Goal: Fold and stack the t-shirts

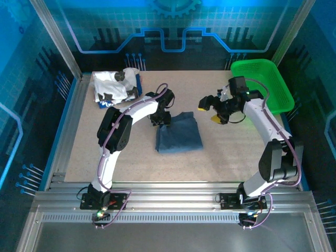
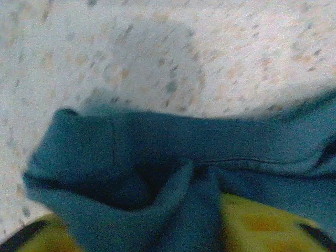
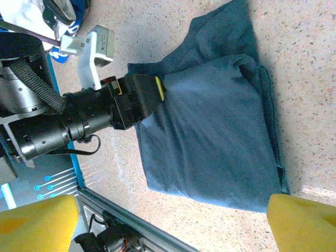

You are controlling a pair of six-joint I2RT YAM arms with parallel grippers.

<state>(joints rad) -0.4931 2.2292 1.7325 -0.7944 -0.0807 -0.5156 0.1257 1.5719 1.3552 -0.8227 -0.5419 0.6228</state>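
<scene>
The dark slate-blue t-shirt (image 1: 179,135) lies folded into a rough rectangle mid-table. My left gripper (image 1: 160,119) is down on its far left corner. In the left wrist view a ridge of blue cloth (image 2: 157,147) is bunched between the yellow pads (image 2: 262,226), so the jaws are closing on it. From the right wrist view the left gripper (image 3: 149,92) is closing on the shirt's edge (image 3: 210,131). The white printed t-shirt (image 1: 113,86) sits crumpled at the far left corner. My right gripper (image 1: 209,112) hovers open to the right of the blue shirt, holding nothing.
A bright green mesh basket (image 1: 262,84) stands at the far right corner. The speckled tabletop (image 1: 231,152) lies bare near and right of the blue shirt. The metal frame rail (image 1: 168,186) runs along the near edge.
</scene>
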